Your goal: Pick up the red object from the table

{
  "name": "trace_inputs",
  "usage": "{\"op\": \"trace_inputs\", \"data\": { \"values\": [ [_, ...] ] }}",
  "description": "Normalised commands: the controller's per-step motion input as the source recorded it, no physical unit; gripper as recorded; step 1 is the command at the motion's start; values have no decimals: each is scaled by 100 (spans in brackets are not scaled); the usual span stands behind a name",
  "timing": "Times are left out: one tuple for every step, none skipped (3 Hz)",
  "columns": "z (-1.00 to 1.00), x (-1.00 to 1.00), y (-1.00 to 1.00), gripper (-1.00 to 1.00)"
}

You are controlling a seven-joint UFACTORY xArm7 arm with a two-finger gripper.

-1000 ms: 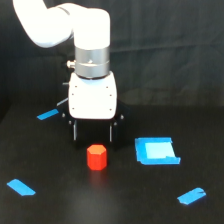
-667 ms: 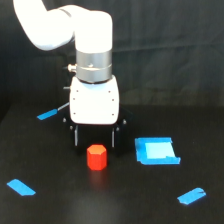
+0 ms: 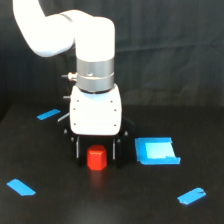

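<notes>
Exterior view: gripper [image 3: 96, 150] low over black surface [image 3: 60, 205], fingers [image 3: 78, 149] apart, straddling red object [image 3: 96, 158], which sits on surface between them; contact unclear. Blue square patch [image 3: 156, 151] at view's right. No legible writing.

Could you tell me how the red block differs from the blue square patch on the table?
The red block is a small, upright, faceted solid; the blue square patch is flat and wider. The block sits between the fingers of the gripper; the patch lies clear of it toward the exterior view's right. The block is one plain red; the patch has a paler centre. Both rest on the black table.
</notes>
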Motion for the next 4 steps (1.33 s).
{"op": "trace_inputs", "data": {
  "values": [
    [-13,8,8,-99],
    [-14,14,0,-98],
    [-19,7,-7,-100],
    [-13,16,5,-100]
  ]
}}
